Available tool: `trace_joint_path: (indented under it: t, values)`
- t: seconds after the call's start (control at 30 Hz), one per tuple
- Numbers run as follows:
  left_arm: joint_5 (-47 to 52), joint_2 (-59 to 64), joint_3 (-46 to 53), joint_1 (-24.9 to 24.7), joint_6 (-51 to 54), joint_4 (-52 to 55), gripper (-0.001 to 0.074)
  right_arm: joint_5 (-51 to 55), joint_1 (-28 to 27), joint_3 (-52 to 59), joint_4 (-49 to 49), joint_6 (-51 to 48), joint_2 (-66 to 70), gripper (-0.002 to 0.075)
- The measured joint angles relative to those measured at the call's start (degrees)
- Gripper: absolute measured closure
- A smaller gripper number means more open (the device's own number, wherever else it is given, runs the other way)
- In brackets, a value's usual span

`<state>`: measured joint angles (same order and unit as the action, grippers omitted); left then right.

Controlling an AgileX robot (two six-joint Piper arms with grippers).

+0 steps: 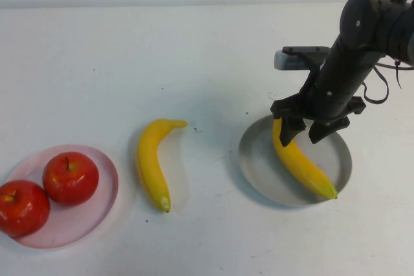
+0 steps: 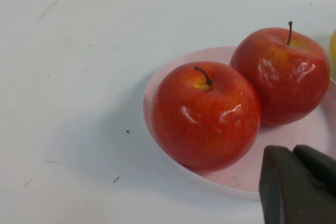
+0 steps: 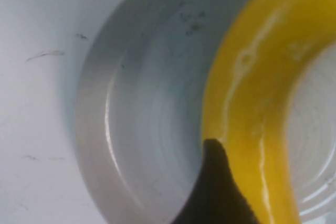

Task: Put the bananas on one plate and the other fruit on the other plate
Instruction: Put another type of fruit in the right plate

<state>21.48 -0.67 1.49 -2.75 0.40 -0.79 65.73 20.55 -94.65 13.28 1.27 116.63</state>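
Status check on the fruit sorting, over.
Right gripper open, straddling a banana lying in the grey plate. Left gripper shut beside the apples on the pink plate. Second banana on the table, path clear.

White table (image 1: 207,50), few small dark scuffs. Pale pink plate (image 1: 103,208) at near left, carrying two glossy red apples: left apple (image 1: 21,208) and right apple (image 1: 70,178), faint yellowish flecks, yellow around dark brown stems. Yellow banana (image 1: 152,161) on table, greenish at tips. Grey plate (image 1: 259,166) at right, few dark specks, holding second yellow banana (image 1: 304,167), green tip at near end. Black right gripper (image 1: 305,130) and arm. Black left gripper (image 2: 296,187).
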Motion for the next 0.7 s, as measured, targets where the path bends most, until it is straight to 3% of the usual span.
trace_joint_path:
  t: [0.37,0.7]
  values:
    - [0.0,0.0,0.0,0.0,0.0,0.0,0.0738,3.6,1.4,-5.7,1.6,0.6,0.1,0.0278]
    - [0.0,0.0,0.0,0.0,0.0,0.0,0.0738,0.8,16.0,-10.3,1.8,1.3,0.2,0.0278]
